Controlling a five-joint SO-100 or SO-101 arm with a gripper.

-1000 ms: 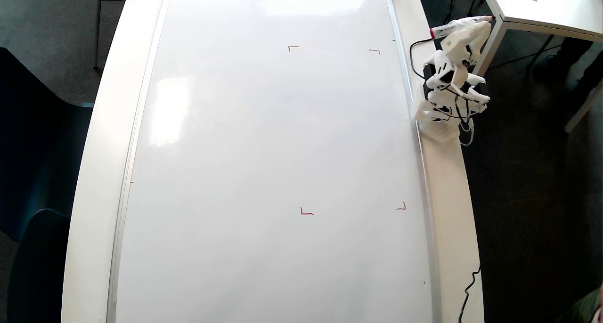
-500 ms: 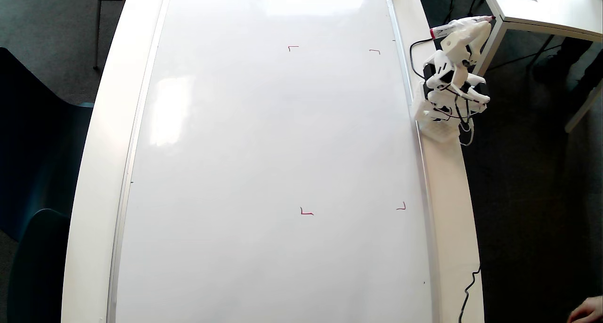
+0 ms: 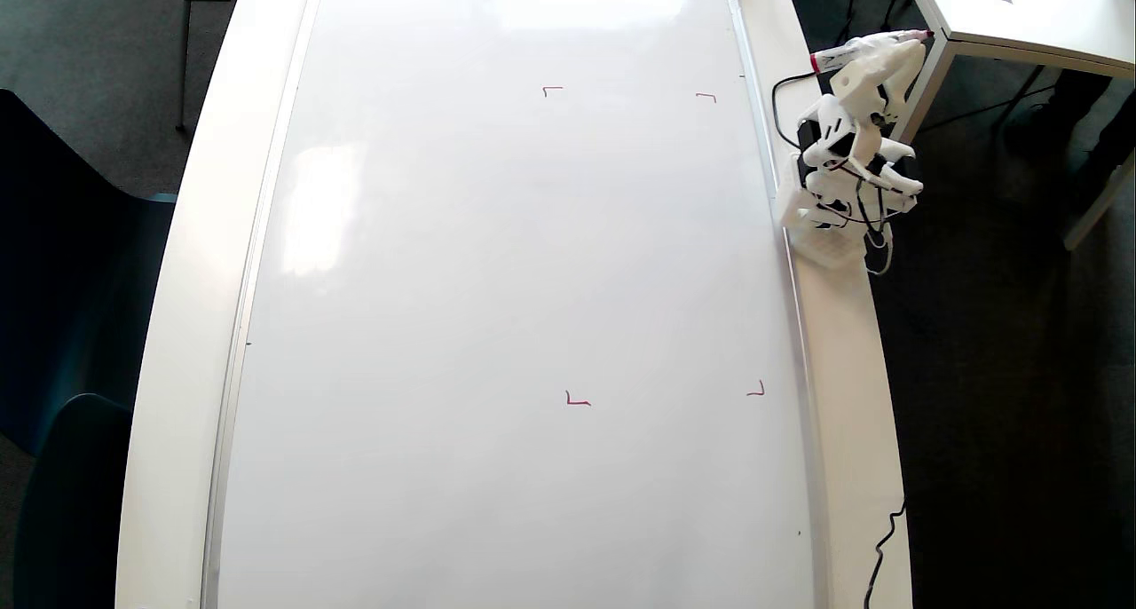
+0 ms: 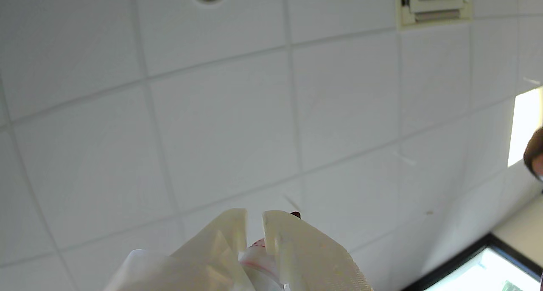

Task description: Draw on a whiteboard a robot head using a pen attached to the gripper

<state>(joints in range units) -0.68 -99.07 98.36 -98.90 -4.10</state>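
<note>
Gripper [image 3: 892, 45] sits off the board's [image 3: 497, 263] right edge — clamped on the pen [image 3: 865, 48]. Board blank except four corner marks [image 3: 577, 400].

White 3D-printed jointed arm [image 3: 848, 161], black cables looping at base, cream two-finger end effector [image 4: 254, 223].

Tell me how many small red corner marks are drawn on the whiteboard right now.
4, all on the whiteboard in the overhead view: upper left, upper right, lower left, lower right. None seem hidden.
</note>
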